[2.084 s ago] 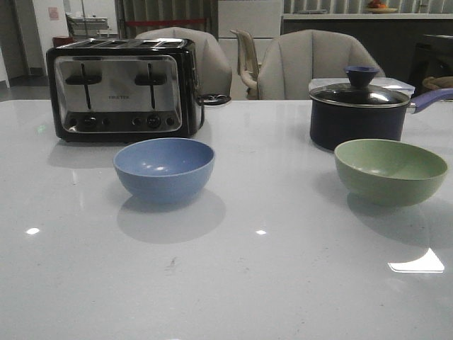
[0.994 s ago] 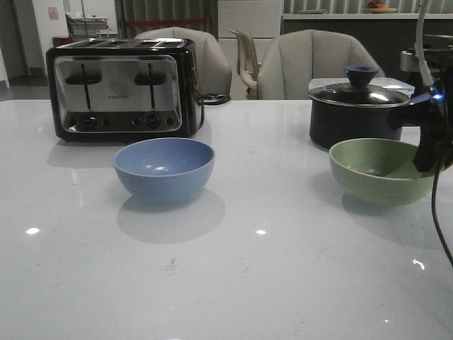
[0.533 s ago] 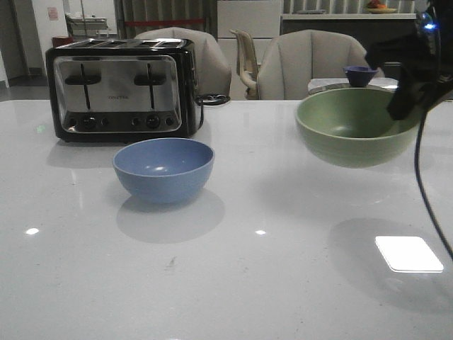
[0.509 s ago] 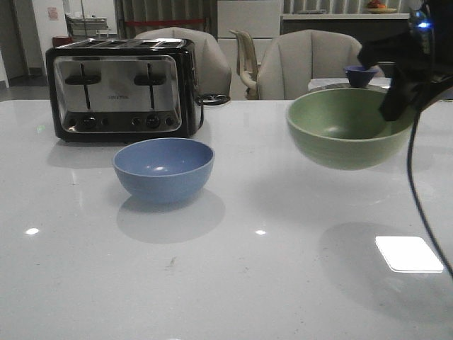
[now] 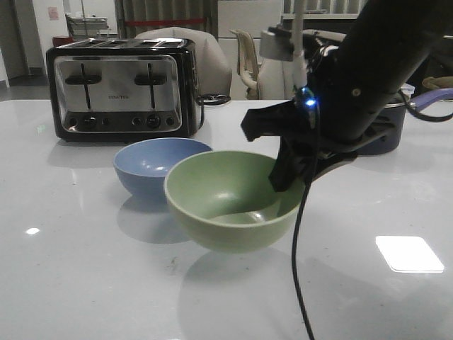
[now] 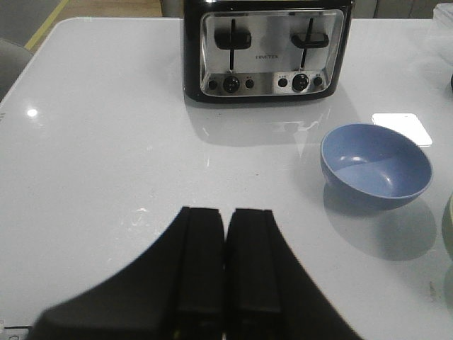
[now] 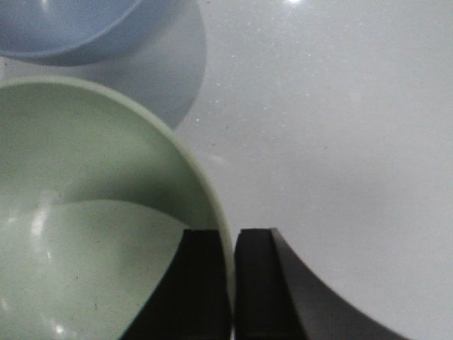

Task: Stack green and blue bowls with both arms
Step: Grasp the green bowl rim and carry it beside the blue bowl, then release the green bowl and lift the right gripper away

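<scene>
The pale green bowl (image 5: 233, 207) hangs above the table, just in front and right of the light blue bowl (image 5: 161, 164), which rests on the table. My right gripper (image 5: 283, 177) is shut on the green bowl's right rim; in the right wrist view the rim (image 7: 219, 212) sits between the two fingers (image 7: 204, 283), and the blue bowl (image 7: 67, 28) shows beyond. My left gripper (image 6: 226, 234) is shut and empty, held over bare table to the left of the blue bowl (image 6: 375, 166). The left arm does not show in the front view.
A black and silver toaster (image 5: 120, 88) stands behind the blue bowl; it also shows in the left wrist view (image 6: 265, 49). The dark lidded saucepan (image 5: 393, 127) is at the back right, mostly hidden by my right arm. A black cable (image 5: 297, 269) dangles from the arm.
My right gripper took the green bowl at its rim, lifted it, and carried it left and toward the front, down close beside the blue bowl. The blue bowl has not moved.
</scene>
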Controlling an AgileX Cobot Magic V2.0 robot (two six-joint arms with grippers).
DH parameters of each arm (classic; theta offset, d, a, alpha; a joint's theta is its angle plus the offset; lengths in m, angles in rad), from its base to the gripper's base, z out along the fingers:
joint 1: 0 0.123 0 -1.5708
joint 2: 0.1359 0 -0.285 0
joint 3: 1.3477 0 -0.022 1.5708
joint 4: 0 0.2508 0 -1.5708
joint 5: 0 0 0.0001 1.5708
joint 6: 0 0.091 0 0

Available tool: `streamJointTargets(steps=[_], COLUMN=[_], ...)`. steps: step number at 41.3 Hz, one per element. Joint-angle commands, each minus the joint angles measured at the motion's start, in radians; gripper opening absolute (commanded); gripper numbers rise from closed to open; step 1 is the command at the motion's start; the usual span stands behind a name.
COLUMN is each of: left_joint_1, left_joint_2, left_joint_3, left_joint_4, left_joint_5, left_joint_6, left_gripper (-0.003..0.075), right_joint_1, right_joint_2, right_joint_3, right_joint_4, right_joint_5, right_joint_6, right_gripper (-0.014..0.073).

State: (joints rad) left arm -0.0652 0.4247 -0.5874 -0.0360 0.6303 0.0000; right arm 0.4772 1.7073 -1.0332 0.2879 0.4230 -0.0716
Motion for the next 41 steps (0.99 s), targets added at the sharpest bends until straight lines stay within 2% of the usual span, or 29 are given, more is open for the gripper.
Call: streamJointTargets(steps=[1, 5, 8, 15, 19, 29, 41], left_joint_1=[0.001, 0.001, 0.001, 0.001, 0.001, 0.001, 0.001], left_joint_2=[0.014, 0.014, 0.014, 0.014, 0.014, 0.014, 0.014], left_joint_3=[-0.027, -0.027, -0.027, -0.027, -0.027, -0.027, -0.027], left_joint_4=[-0.009, -0.009, -0.009, -0.009, -0.009, -0.01, -0.012], left_joint_5=[-0.082, -0.082, -0.082, -0.082, -0.082, -0.082, -0.09], left_joint_6=[-0.009, -0.009, -0.009, -0.009, -0.009, -0.009, -0.009], left_gripper=[0.0102, 0.0102, 0.0102, 0.0102, 0.0102, 0.0102, 0.0102], right_joint_1=[0.01, 0.01, 0.01, 0.01, 0.01, 0.01, 0.01], right_joint_2=[-0.011, 0.018, 0.028, 0.014, -0.019, -0.211, -0.472], right_joint_3=[-0.023, -0.024, -0.024, -0.028, -0.029, -0.029, 0.01], right_joint_4=[0.018, 0.005, -0.015, -0.032, -0.036, -0.08, -0.204], right_joint_5=[-0.071, -0.075, -0.071, -0.071, -0.071, -0.039, 0.128], right_joint_6=[-0.004, -0.004, -0.004, -0.004, -0.004, -0.004, -0.003], right_gripper=[0.0034, 0.0048, 0.0106, 0.0377, 0.0468, 0.0474, 0.0474])
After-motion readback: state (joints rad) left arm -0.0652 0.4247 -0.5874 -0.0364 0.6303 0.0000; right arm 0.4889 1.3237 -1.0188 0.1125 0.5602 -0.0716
